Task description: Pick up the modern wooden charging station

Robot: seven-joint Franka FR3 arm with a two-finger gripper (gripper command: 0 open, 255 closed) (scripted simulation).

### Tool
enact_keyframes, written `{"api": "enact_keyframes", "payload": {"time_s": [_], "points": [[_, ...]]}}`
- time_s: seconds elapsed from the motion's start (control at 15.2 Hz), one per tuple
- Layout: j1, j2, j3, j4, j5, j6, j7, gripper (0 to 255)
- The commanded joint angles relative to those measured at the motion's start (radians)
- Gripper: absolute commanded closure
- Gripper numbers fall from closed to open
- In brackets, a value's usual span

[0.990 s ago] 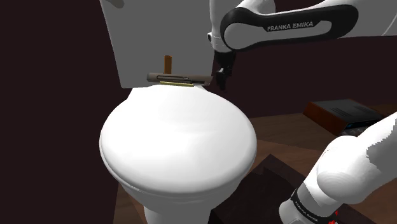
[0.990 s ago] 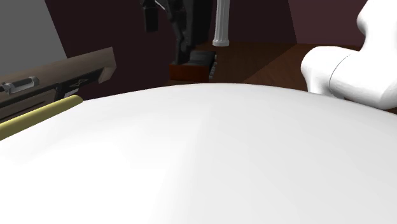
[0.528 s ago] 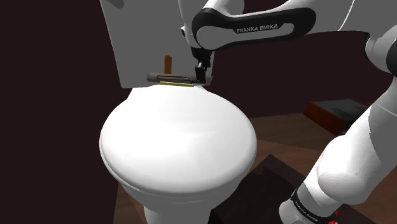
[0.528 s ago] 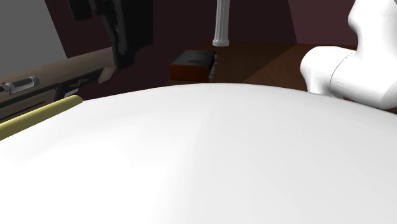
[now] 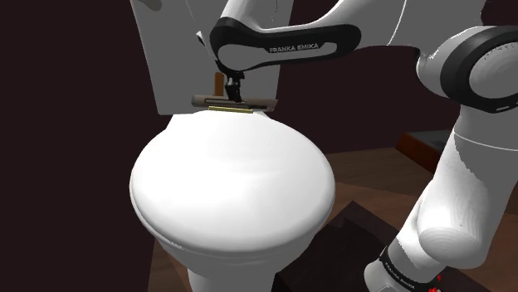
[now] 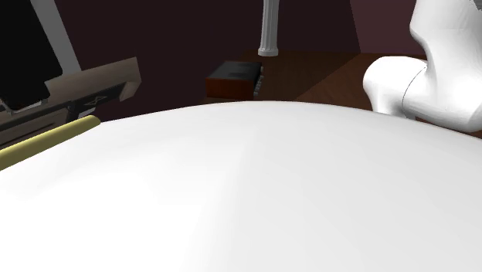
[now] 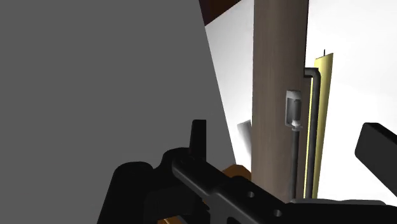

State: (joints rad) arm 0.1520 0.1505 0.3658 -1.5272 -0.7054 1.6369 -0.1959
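The charging station [image 5: 237, 102] is a long flat wooden slab with a separate yellow candle along its front and a separate brown upright peg [image 5: 218, 81] behind it. It lies across the back of a white toilet, between the tank and the lid. My gripper [image 5: 234, 90] hangs just above its middle, beside the peg. In the wrist view the slab [image 7: 275, 89] runs between my open fingers [image 7: 198, 137], which stand apart on either side without touching it. In the second exterior view the slab [image 6: 96, 79] shows at the left, with the black gripper [image 6: 23, 46] over it.
The closed white toilet lid [image 5: 232, 191] bulges in front of the station and the tank [image 5: 170, 50] rises close behind it. A dark brown box [image 6: 235, 77] sits on the wooden floor beyond, near a white post [image 6: 269, 27].
My gripper has travelled to the shoulder view's left, from beyond the station's right end to above its middle near the peg. The station has not moved.
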Motion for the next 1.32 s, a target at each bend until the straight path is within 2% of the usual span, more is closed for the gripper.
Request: {"api": "enact_keyframes", "payload": {"time_s": [0.0,0.46,0.53,1.25], "points": [[0.006,0.015,0.002,0.000,-0.016,0.009,0.006,0],[-0.001,0.010,-0.001,-0.076,-0.019,0.069,0.046,0],[-0.002,0.008,-0.001,-0.077,-0.019,0.070,0.046,255],[0.001,0.011,0.000,-0.049,-0.017,0.048,0.032,255]]}}
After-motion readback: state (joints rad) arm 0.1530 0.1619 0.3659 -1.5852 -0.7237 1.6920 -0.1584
